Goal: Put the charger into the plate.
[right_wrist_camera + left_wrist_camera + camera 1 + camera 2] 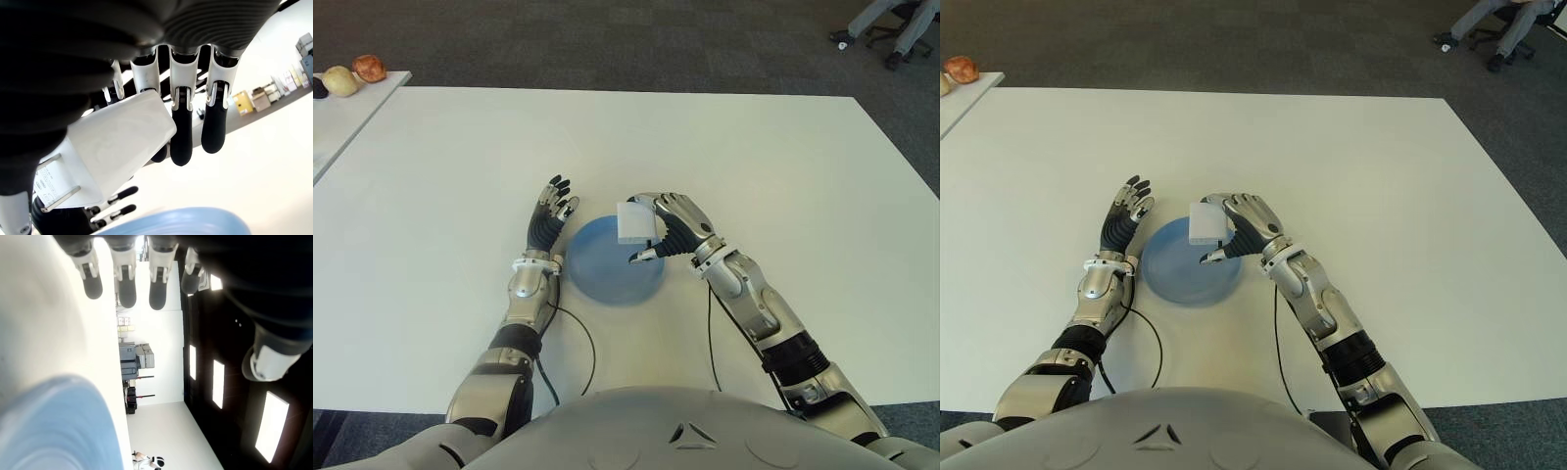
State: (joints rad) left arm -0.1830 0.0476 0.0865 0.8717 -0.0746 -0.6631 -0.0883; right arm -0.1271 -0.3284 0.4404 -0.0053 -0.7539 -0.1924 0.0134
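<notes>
Small print sits on the charger's plug face, beside the prongs — too tiny and blurred to read. Nothing else carries lettering — no brand, no number anywhere.

Two silver robot arms reach forward from the torso; the left hand is held on edge with its dark-tipped fingers extended straight and spread apart, gripping nothing; the right hand is raised with its forearm angled inward, fingers curled and thumb closed around a white block.
</notes>
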